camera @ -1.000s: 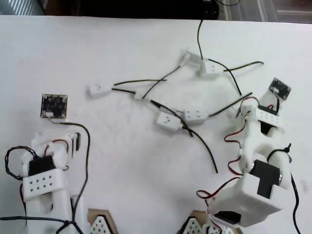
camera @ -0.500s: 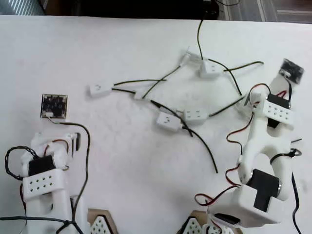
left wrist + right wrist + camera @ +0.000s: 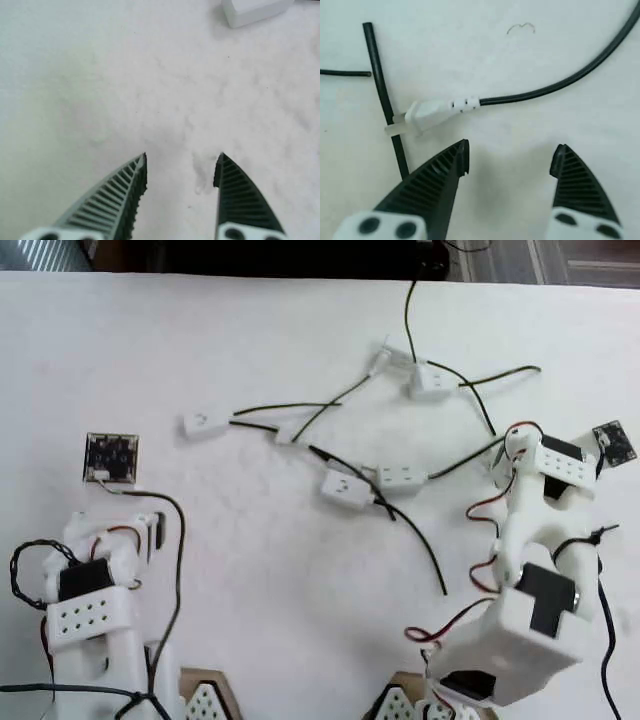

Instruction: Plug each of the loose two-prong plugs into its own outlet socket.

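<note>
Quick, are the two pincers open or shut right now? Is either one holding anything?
Left pincer: open, holding nothing.
Right pincer: open, holding nothing; a white plug lies close by, untouched.

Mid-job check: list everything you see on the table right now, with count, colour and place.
Table: one, white, under everything.
Outlet sockets: four, white blocks, spread across the table's middle; two lie close together at the centre.
Two-prong plug: one clearly seen, white, its prong end across a black cord, just ahead of the right gripper.
Cords: several, black, crisscrossing among the sockets.
White block: one, ahead of the left gripper; cannot tell what kind.
Arms: two, white, at the table's near edge.
Left gripper: one, dark fingers, open, over bare table.
Right gripper: one, dark fingers, open and empty, beside the plug.
</note>
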Tool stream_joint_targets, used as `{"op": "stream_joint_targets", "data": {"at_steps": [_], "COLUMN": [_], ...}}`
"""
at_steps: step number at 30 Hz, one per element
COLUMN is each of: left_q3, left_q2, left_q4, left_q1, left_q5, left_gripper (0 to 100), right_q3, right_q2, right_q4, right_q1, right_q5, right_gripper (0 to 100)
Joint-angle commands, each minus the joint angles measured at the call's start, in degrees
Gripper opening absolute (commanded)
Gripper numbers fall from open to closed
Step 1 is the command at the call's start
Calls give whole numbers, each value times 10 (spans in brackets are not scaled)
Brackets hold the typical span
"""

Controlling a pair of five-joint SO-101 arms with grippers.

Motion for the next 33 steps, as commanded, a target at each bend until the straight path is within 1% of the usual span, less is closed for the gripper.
{"op": "stream_joint_targets", "data": {"at_steps": [1,5,11,13,19,22,25,30,33], "left_q3": [-1,-1,-1,-1,-1,-1,-1,-1,-1], "left_q2": [-12,-12,-12,-12,-12,-12,-12,-12,-12], "left_q4": [-7,-7,-7,-7,-7,-7,-7,-7,-7], "left_q1": [-2,-2,-2,-2,-2,-2,-2,-2,-2], "left_q5": [2,2,2,2,2,2,2,2,2], "left_gripper": [221,221,221,221,221,221,221,221,221], "right_q3": [-71,-106,-187,-207,-216,-216,-217,-262,-298], "right_q2": [54,74,74,80,133,177,204,205,211], "right_q4": [-18,-4,104,120,114,75,53,79,99], "right_q1": [27,40,43,52,60,61,63,84,97], "right_q5": [-23,-25,-25,-25,-26,-27,-46,-49,-49], "right_gripper": [262,262,262,262,262,262,259,181,189]}}
